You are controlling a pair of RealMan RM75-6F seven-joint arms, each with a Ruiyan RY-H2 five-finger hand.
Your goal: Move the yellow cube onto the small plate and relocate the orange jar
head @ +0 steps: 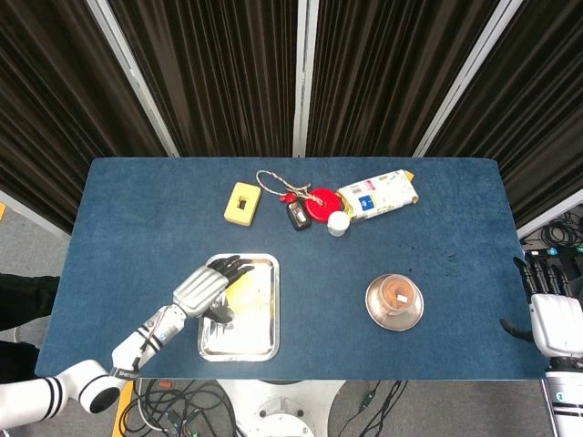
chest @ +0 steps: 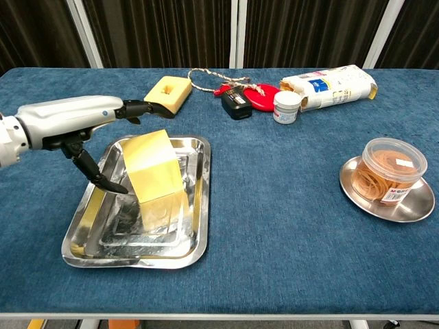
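The left hand (chest: 75,127) hovers over the rectangular steel tray (chest: 88,229), fingers spread above the pale yellow foam cube (chest: 154,166) and thumb low beside it, gripping nothing yet. The right hand (head: 556,319) waits open at the tabletop's edge. The risk: the small round metal plate (chest: 415,202) is occupied by the clear jar of orange rubber bands (chest: 392,168), so delivering the cube first would knock it. A shallow pinch could also let the soft cube slip or drag the tray.
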